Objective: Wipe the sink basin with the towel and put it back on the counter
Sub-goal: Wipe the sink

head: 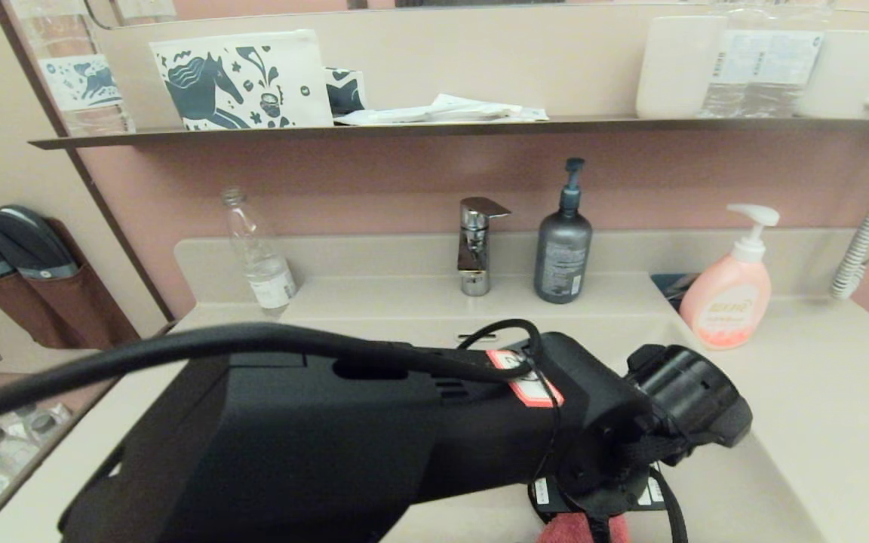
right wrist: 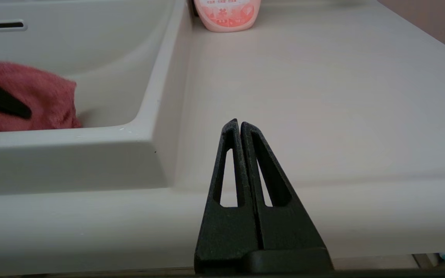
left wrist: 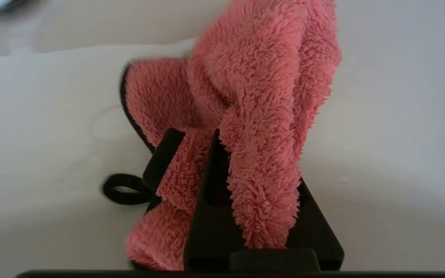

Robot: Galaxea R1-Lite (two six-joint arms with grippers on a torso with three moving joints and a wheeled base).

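My left arm reaches across the sink basin (head: 717, 486) in the head view and hides most of it; only a sliver of the coral-red towel (head: 578, 530) shows under the wrist. In the left wrist view my left gripper (left wrist: 195, 133) is shut on the fuzzy towel (left wrist: 253, 77), which bunches over the fingers against the basin's (left wrist: 33, 116) cream surface. From the right wrist view the towel (right wrist: 41, 96) lies low inside the basin (right wrist: 91, 50). My right gripper (right wrist: 240, 123) is shut and empty, parked at the front edge of the counter (right wrist: 323, 96), right of the basin.
Behind the basin stand a chrome faucet (head: 476, 245), a grey pump bottle (head: 563, 253) and a clear water bottle (head: 257, 253). A pink soap bottle (head: 727, 298) sits on the counter (head: 819, 392) at the right. A dark shelf (head: 404, 130) runs above.
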